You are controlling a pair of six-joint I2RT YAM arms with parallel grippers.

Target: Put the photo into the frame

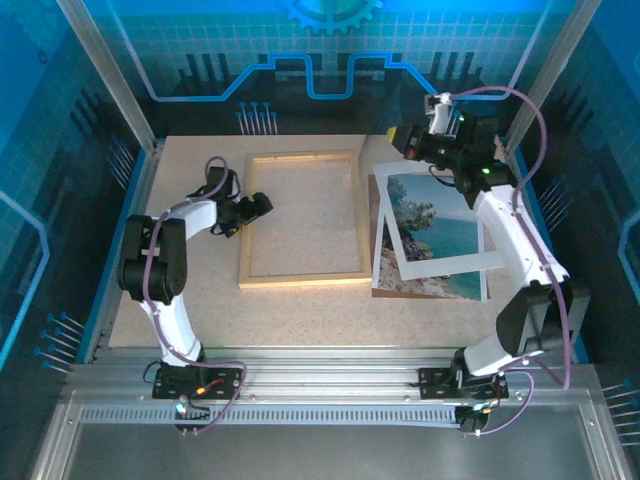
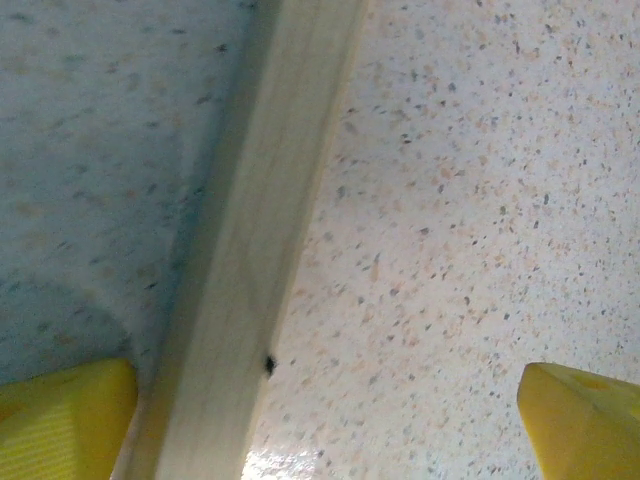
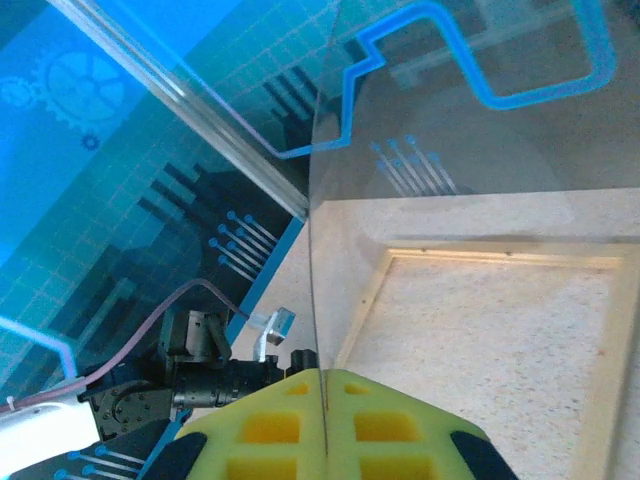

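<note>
The frame [image 1: 300, 278], thin light wood, lies flat mid-table with bare tabletop inside it. My left gripper [image 1: 265, 207] is open at the frame's left rail. In the left wrist view the rail [image 2: 240, 280] runs between its yellow fingers [image 2: 70, 415], close to the left one, and the left gripper [image 2: 325, 420] holds nothing. The photo [image 1: 440, 235], a coast with turquoise sea, lies flat right of the frame. My right gripper [image 1: 410, 140] is raised over the frame's far right corner. There the right gripper [image 3: 325, 385] is shut on the edge of a thin clear pane [image 3: 450, 130], held upright above the frame [image 3: 480, 256].
A white mat border [image 1: 395, 240] lies tilted over the photo, and a brown backing board [image 1: 380, 292] shows beneath it. Blue patterned enclosure walls and metal posts [image 1: 110, 75] ring the table. The left arm's wrist [image 3: 200, 370] appears beyond the pane.
</note>
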